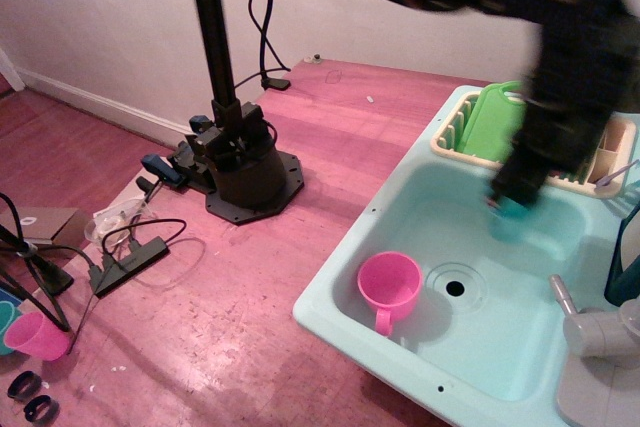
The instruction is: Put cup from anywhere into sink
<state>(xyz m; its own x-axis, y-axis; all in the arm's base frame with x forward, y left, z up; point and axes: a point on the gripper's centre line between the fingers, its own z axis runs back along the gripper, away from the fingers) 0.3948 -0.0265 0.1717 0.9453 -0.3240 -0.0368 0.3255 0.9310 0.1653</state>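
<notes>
Reddish-pink flooring (260,297) runs under everything, with a white wall behind. Nearest, a grey faucet (590,332) stands at the sink's (340,292) front right corner. Inside the basin, left of the drain hole (455,287), a pink mug (390,287) sits upright. Beyond the drain, over the basin's far part, the blurred gripper (515,197) hangs with the teal cup (512,209) at its tip; whether its fingers pinch the cup cannot be told. Behind the sink's back edge a cream dish rack (450,142) holds a green board (495,122).
</notes>
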